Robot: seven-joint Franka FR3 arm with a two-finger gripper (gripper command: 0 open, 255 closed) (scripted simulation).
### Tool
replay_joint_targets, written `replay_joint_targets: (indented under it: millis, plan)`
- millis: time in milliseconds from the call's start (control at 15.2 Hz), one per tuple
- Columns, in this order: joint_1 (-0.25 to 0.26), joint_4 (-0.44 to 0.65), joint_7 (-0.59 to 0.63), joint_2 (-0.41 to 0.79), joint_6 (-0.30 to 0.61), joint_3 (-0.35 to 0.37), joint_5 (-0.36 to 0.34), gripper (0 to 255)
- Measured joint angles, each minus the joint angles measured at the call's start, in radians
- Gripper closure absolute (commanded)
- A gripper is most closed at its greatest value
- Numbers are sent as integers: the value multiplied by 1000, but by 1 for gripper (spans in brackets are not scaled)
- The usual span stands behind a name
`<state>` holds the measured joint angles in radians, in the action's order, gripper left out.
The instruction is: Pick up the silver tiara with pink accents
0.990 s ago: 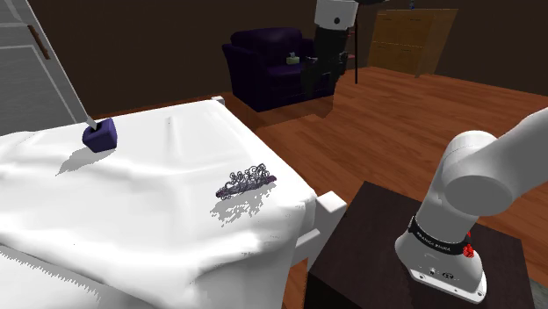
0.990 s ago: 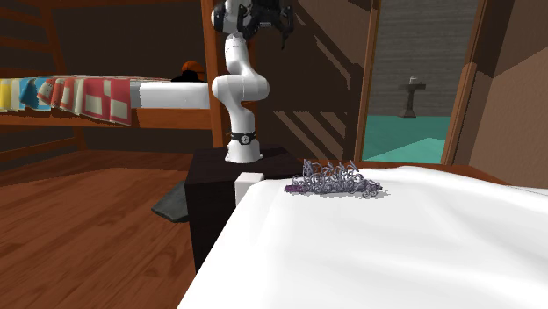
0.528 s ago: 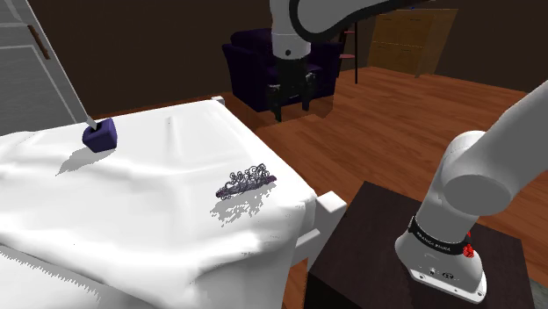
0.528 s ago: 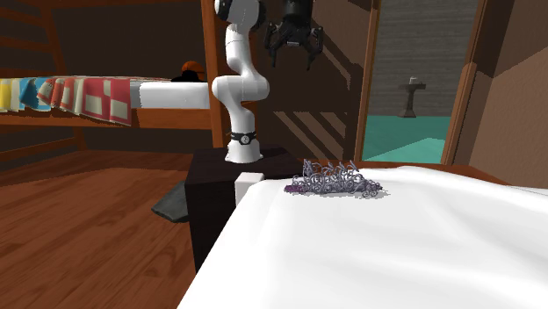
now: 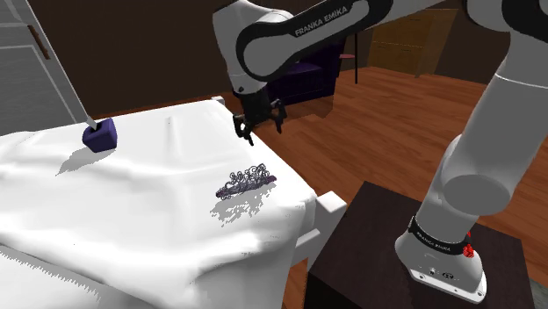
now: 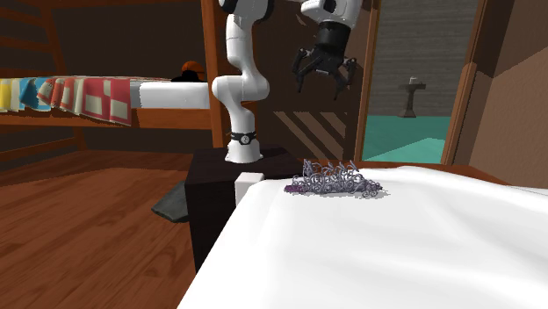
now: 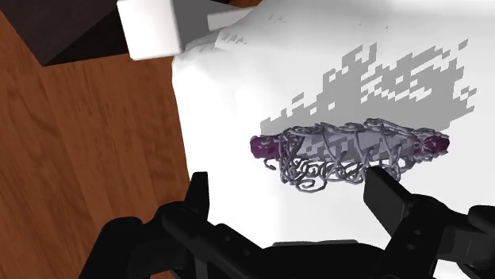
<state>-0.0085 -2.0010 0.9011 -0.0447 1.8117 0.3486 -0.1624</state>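
Lowered and swung across since the earlier frame, the arm (image 5: 299, 35) has been brought over the white bed (image 5: 132, 211). Its pincer (image 5: 261, 130) is held wide open above the tiara (image 5: 246, 183), which lies untouched near the bed's edge; descent is judged next.

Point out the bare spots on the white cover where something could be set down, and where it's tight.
The widest bare stretch of the white cover lies between the dark purple block and the tiara; toward the shoulder view's lower left it is bare too. Tight: the edge strip by the tiara, with the open gripper hanging above.
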Motion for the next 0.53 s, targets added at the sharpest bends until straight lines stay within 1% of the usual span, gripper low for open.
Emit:
replay_joint_targets:
  millis: [264, 396, 528]
  plan:
    - [26, 132, 147, 189, -38, 20, -72, 0]
    - [46, 199, 211, 282, -58, 18, -104, 0]
    - [70, 289, 268, 384, -90, 10, -134, 0]
